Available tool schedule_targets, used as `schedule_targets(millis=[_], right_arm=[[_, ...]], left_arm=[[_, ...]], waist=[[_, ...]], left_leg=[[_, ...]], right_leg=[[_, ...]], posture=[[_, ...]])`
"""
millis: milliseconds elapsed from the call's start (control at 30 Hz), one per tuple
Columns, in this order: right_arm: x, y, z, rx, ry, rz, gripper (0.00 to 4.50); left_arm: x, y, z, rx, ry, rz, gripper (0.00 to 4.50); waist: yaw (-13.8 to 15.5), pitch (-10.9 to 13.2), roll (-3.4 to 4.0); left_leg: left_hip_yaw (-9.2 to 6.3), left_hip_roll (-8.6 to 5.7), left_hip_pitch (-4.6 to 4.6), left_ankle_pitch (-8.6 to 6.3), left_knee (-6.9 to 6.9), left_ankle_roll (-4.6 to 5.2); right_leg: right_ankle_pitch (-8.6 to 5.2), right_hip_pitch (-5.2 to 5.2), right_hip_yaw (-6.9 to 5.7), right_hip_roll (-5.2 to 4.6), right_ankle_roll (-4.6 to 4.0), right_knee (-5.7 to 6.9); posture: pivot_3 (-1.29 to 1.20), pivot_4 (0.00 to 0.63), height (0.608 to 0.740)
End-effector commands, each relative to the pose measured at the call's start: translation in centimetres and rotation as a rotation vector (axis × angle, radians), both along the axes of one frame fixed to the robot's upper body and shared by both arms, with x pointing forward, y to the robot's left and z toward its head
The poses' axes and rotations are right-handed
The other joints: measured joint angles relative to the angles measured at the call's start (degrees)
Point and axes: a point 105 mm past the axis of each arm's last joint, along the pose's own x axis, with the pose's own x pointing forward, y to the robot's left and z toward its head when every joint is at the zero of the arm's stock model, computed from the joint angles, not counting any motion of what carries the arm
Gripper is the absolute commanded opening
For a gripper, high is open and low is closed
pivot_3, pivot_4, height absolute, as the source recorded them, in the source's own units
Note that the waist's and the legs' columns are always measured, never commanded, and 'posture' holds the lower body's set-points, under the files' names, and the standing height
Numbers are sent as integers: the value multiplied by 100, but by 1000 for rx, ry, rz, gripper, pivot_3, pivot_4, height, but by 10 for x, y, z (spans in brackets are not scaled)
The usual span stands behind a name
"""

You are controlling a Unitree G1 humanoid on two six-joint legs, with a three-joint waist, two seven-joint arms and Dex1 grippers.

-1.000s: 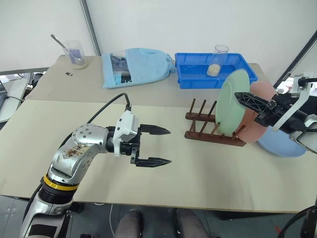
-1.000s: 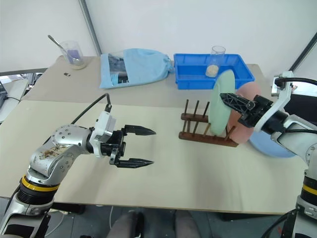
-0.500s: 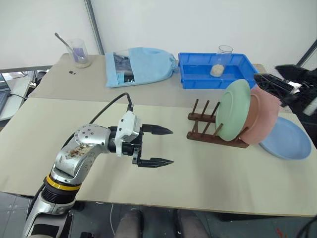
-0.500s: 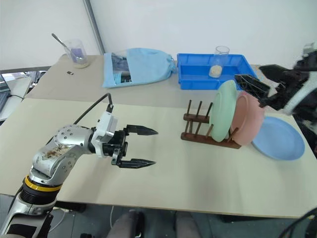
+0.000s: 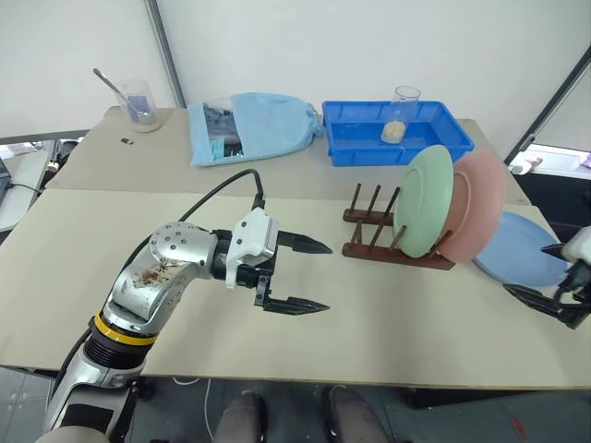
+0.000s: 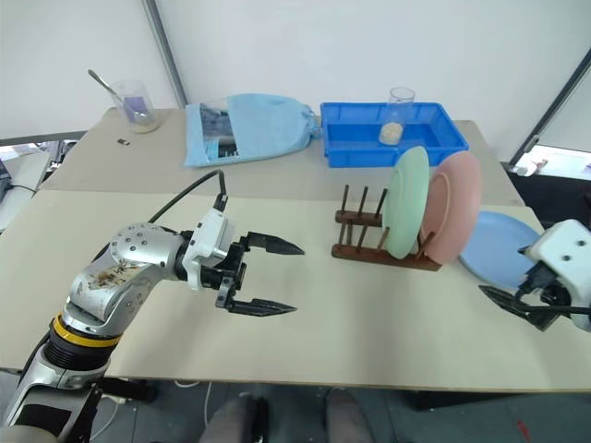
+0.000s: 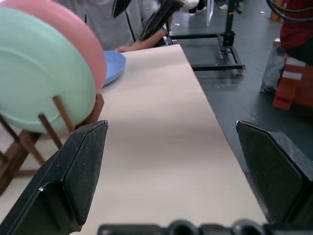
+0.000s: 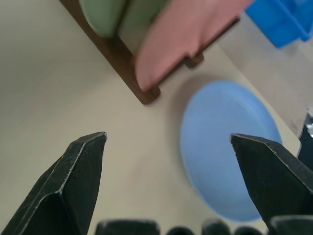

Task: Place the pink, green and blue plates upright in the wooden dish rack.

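Observation:
The wooden dish rack stands right of the table's middle. The green plate stands upright between its pegs, and the pink plate stands upright right behind it. The blue plate lies flat on the table, just right of the rack. My right gripper hovers low at the table's near right, open and empty; in its wrist view the blue plate lies ahead between its fingers. My left gripper is open and empty, pointing at the rack from the left, well apart from it.
At the back stand a deep blue tray holding a glass, a light blue cloth bag and a beaker with a spoon. The table's right edge runs just past the blue plate. A person stands beyond that edge.
My right gripper opened, let go of the green plate and drew back right and down to the table's near right. The green plate now stands in the rack. The left gripper barely moved.

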Motion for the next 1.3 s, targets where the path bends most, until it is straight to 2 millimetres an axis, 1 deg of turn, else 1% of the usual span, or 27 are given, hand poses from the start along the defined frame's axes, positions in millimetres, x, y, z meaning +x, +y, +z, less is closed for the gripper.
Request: schedule_targets(millis=[33,167,300,333,433,600,667,767,800,867,933,1000,1067,1133,1167,1200,1267,1300], right_arm=[[22,-20,-19,-88,0,-29,4473],[43,-35,-40,-118,28,-55,4473],[59,-46,-50,-109,25,-95,4473],[61,-47,-57,-95,44,-106,4473],[66,-51,-68,-68,79,-135,3674],[69,-50,-77,-22,112,-153,1917],[68,-50,-81,-22,126,-158,1161],[68,-50,-85,-20,138,-164,177],[68,-50,-85,-18,139,-166,80],[68,-50,-85,-16,134,-167,80],[67,-51,-76,-23,98,-170,80],[67,-55,-55,-58,21,-180,80],[69,-58,-20,-131,-105,-184,80],[74,-53,24,-179,-272,-167,80],[76,-49,42,-192,-341,-158,80],[77,-43,61,-196,-411,-137,80],[80,-23,100,-199,-562,-74,80],[81,-6,119,-182,-638,-8,80]], left_arm=[[-3,-3,2,-8,-46,-17,4500],[-5,-10,2,-31,-55,-27,4500],[-6,-16,6,-61,-52,-46,4500],[-9,-17,7,-62,-42,-68,4500],[-17,-18,6,-45,-25,-120,4500],[-23,-16,7,-30,-17,-165,4500],[-23,-16,7,-23,-23,-174,4500],[-22,-16,6,-17,-37,-176,4500],[-22,-16,6,-16,-39,-176,4500],[-23,-16,5,-17,-38,-172,4500],[-22,-13,5,-19,-35,-156,4500],[-19,-8,6,-23,-28,-119,4500],[-15,-1,7,-25,-21,-71,4500],[-10,6,7,-26,-14,-20,4500],[-8,8,7,-25,-11,-2,4500],[-7,11,6,-20,-9,13,4500],[-4,16,6,-18,-4,51,4500],[-3,20,7,-18,3,72,4500]], waist=[[-23,0,0],[-16,1,1],[-7,2,6],[-5,2,6],[-8,2,6],[-25,1,8],[-27,1,8],[-34,1,9],[-31,1,8],[-14,1,8],[5,1,8],[8,1,9],[11,2,16],[-1,3,32],[-23,2,39],[-38,2,40],[-78,2,40],[-94,3,41]], left_leg=[[-1,0,5,0,-2,0],[-5,-5,6,0,-28,0],[-10,-9,5,0,-34,1],[-10,-9,5,0,-34,1],[-10,-9,14,0,-33,1],[-10,-9,31,0,-33,1],[-10,-8,32,0,-33,1],[-10,-8,33,0,-33,1],[-10,-8,35,0,-33,1],[-13,-8,37,0,-33,1],[-14,-10,36,0,-33,1],[-14,-10,35,0,-33,1],[-14,-10,32,0,-33,1],[-14,-9,31,0,-33,1],[-11,-10,32,0,-33,1],[-9,-10,34,0,-33,1],[-9,-5,37,0,-33,1],[-8,-4,40,0,-33,1]], right_leg=[[0,2,0,2,0,2],[-5,0,1,6,-5,2],[6,0,1,9,16,3],[7,1,1,9,17,3],[5,9,1,9,14,4],[-1,27,2,9,5,3],[-1,27,3,9,5,4],[0,28,2,10,6,4],[0,31,3,9,7,4],[0,36,-1,10,7,2],[-1,36,0,8,7,3],[0,35,0,8,10,1],[2,31,1,8,14,3],[5,28,1,8,19,5],[4,26,5,7,18,5],[3,26,9,7,15,7],[2,26,8,12,12,8],[0,26,8,12,9,9]], posture=[[0,150,740],[0,150,740],[0,150,740],[0,150,740],[0,150,740],[0,150,740],[0,150,740],[0,150,740],[0,150,740],[0,150,740],[0,150,740],[0,150,740],[0,150,740],[0,150,740],[0,150,740],[0,150,740],[0,150,740],[0,150,740]])
